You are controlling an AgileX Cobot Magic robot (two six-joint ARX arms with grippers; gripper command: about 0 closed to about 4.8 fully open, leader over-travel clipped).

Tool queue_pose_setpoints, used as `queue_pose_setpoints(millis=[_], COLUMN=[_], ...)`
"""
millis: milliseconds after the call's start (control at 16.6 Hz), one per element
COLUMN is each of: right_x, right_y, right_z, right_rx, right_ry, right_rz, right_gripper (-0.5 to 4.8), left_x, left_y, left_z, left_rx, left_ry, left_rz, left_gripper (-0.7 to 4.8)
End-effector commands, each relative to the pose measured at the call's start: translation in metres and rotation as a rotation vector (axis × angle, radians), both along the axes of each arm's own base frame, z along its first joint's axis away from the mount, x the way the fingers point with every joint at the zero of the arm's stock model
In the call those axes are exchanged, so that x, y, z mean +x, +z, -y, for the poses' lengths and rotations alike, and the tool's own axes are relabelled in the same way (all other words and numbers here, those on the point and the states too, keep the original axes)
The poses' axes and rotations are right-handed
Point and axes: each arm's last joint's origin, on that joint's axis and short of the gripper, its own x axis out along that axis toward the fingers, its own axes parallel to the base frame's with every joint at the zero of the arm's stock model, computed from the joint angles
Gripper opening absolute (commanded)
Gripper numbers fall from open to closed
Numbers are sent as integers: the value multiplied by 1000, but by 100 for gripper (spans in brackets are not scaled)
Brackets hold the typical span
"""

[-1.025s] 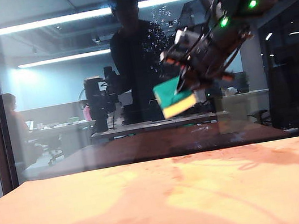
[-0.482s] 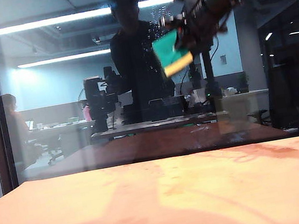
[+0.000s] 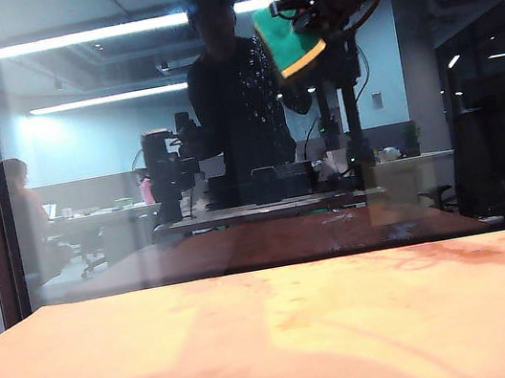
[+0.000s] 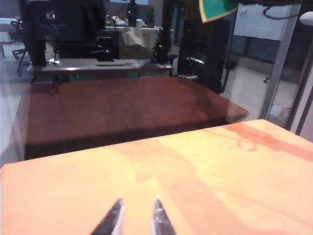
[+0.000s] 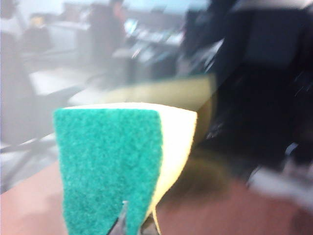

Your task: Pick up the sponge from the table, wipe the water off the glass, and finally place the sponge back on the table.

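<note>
Upper right of the exterior frame: the right gripper [image 3: 302, 21] holds the sponge [image 3: 286, 40] pinched between its jaws, raised against the glass [image 3: 114, 173] high above the table [image 3: 261, 353]. The left gripper [image 4: 136, 218] hovers low over the table near the bottom of its frame, jaws narrowly parted and holding nothing.

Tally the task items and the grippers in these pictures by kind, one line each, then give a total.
Sponge: 1, held high against the glass by the right gripper.
Glass pane: 1, upright at the table's far edge.
Table: 1, orange-tan.
Grippers: 2, the right gripper shut on the sponge, the left gripper low over the table, holding nothing.
Total: 5
</note>
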Motion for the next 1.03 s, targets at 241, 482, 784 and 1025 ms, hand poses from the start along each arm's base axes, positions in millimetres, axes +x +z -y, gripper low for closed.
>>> queue_pose_setpoints(millis=[241, 482, 784, 1025], right_x=[6, 16, 27, 30], right_y=[18, 0, -37, -66], right_z=[36, 35, 24, 14], right_rx=[15, 2, -43, -106], right_ry=[-86, -63, -8, 35], right_rz=[123, 82, -77, -215], right_gripper=[-9, -9, -9, -9], left_x=[0, 0, 0, 0], left_y=[2, 2, 2, 2], left_z=[0, 0, 0, 0], left_rx=[4, 4, 4, 4], left_ry=[2, 1, -1, -1], left_rz=[16, 16, 16, 16], left_gripper=[79, 79, 79, 79])
